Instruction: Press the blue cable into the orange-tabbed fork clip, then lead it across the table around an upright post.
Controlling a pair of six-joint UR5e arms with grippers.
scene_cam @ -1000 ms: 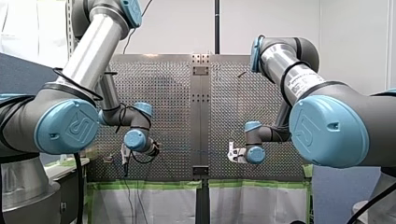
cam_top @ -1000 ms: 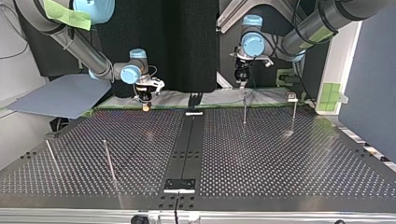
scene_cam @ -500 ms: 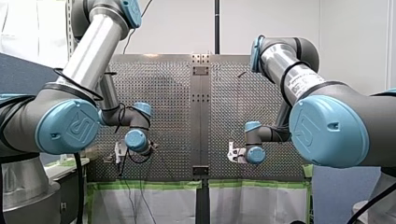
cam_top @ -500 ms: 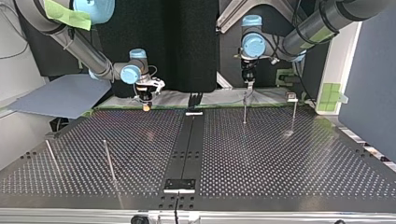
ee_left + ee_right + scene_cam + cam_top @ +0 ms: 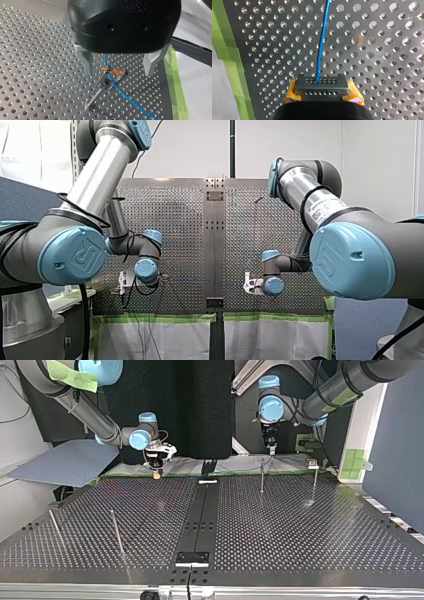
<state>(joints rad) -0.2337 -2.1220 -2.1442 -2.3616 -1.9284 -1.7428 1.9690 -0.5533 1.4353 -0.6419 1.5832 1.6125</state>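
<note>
Clip (image 5: pixel 110 76): orange-tabbed fork on a metal stem, standing on the table (image 5: pixel 37 50) near its edge with the green tape (image 5: pixel 176 87).
Left gripper (image 5: pixel 117 73): over the clip; its 2 metal fingers (image 5: pixel 86 62) are spread wide, 1 on each side of the clip and apart from it.
Cable (image 5: pixel 320 50): blue; comes down from under the left gripper's body. It seems to pass through the clip's fork by the orange tabs, though the crossing is small in the wrist view. It then curves away from the clip over the table toward the tape.
Near post (image 5: pixel 261 477): thin, upright, near the clip, on its far side from the right gripper (image 5: pixel 156 474) in the top view.
Right gripper: well apart from the clip, by the same table edge; clamped on the cable, which runs into the grey holed block (image 5: pixel 321 86) between its yellow pads (image 5: pixel 292 92) and leads off ahead over the table.
Far posts (image 5: pixel 116 530): 2 thin posts, farthest from the clip, toward the opposite corner of the table in the top view.
</note>
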